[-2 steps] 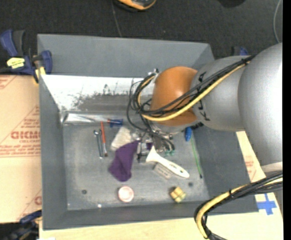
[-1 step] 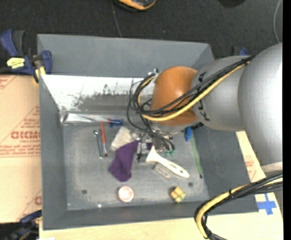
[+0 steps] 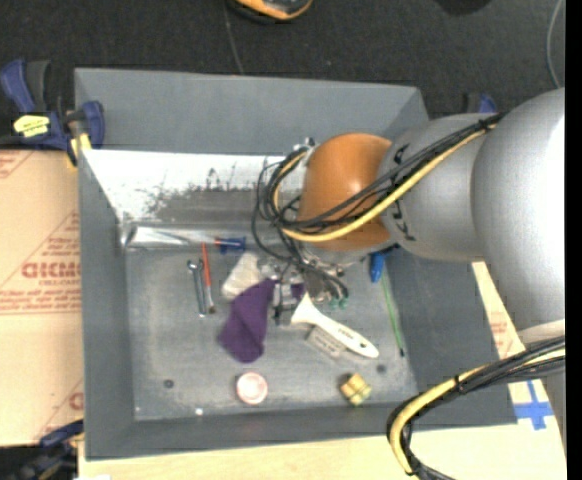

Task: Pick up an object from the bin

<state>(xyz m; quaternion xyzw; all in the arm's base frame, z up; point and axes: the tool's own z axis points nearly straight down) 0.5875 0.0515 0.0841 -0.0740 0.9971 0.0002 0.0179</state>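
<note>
In the camera view, the arm came in from the right, and its orange-covered wrist bent down over the middle of the bin (image 3: pixel 106 348). The gripper (image 3: pixel 293 296) sat low at the upper end of a crumpled purple cloth (image 3: pixel 244 328), just beside a white-handled tool (image 3: pixel 343 338). Whether it was open or closed could not be told.

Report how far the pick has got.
Done: the gripper is down in the bin, beside the purple cloth and the white handle. In hand: nothing visibly; both lie on the floor. Left: gripping one thing and lifting it out; the pink cap and yellow cube lie untouched.
</note>
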